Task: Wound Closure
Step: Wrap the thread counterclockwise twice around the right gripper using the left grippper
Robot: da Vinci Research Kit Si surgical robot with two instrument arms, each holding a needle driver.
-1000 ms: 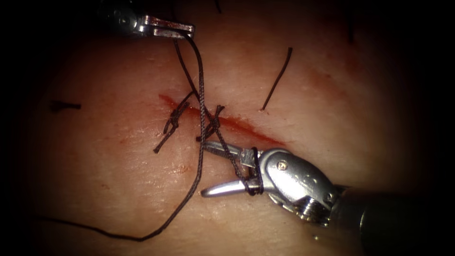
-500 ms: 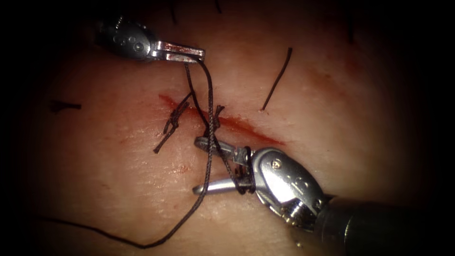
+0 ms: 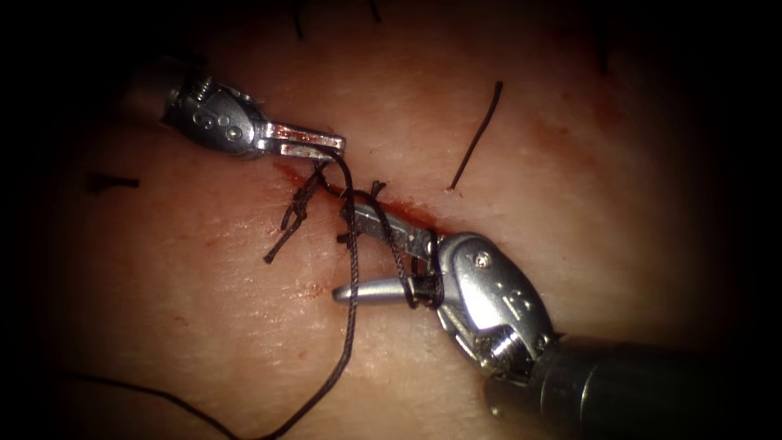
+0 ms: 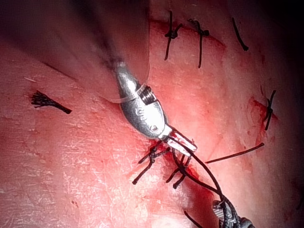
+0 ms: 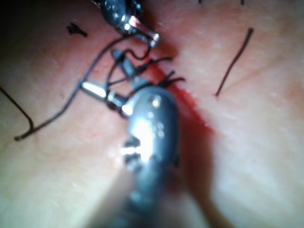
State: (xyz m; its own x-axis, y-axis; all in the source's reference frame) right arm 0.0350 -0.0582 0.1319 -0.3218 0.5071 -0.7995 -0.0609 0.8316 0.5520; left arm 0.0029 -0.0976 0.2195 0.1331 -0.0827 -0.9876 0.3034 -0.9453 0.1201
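Your left tool (image 3: 322,145), shiny metal, pinches dark braided thread (image 3: 352,310) above the cut (image 3: 423,218); right tool (image 3: 358,257) gapes wide, thread looped round its jaws. Thread trails lower-left over glossy tissue (image 3: 204,310). Needle probably off-frame.

**Left hand drops toward the cut; right hand edges up to meet it**

The left hand (image 3: 314,144), clamped on the thread (image 3: 352,269), has come down from the upper edge to just above the cut (image 3: 407,213). The right hand (image 3: 358,248), jaws spread with thread wound round them, has shifted up and left, its upper jaw now over the cut. The thread span between both hands has shortened.
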